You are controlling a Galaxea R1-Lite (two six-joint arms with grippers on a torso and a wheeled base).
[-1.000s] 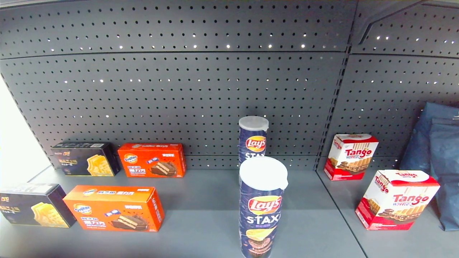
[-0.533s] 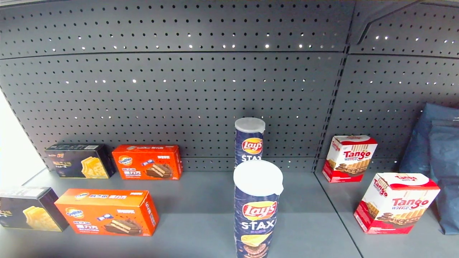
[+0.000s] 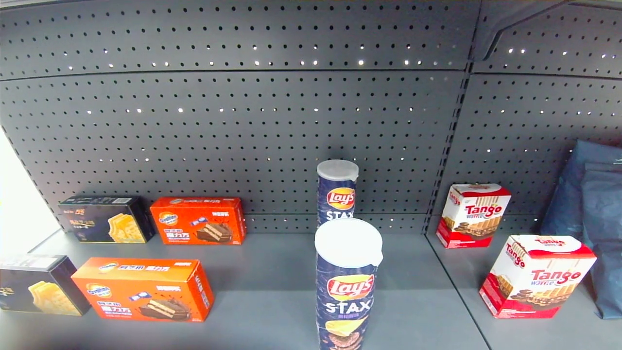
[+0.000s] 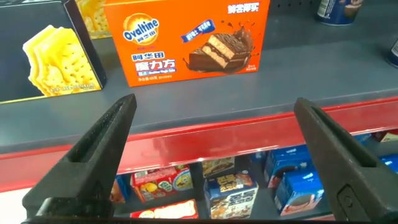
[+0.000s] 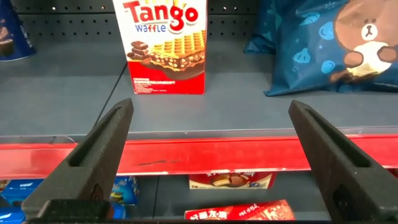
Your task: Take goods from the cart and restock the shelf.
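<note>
Grey pegboard shelving (image 3: 243, 121) holds a tall dark-blue crisp can (image 3: 347, 287) front-centre, a flat orange cardboard box (image 3: 141, 289) at its 9 o'clock and a red-and-white waffle carton (image 3: 537, 277) at 3. Both the left gripper (image 4: 214, 109) and right gripper (image 5: 211, 107) gape empty before the red shelf lip (image 4: 205, 146). Advancing low could clip it. Box and carton sit just beyond them, respectively.

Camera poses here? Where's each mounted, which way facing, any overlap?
Head view: on the head, looking forward and down onto the shelf, front chip can, front orange box, front waffle box.
Left wrist view: on the left wrist, facing the shelf's red edge rail and the front orange box; left pincer open.
Right wrist view: on the right wrist, facing the front waffle box and blue bag; right pincer open.
Shared: head and left wrist see the front orange box; head and right wrist, the front waffle box.
</note>
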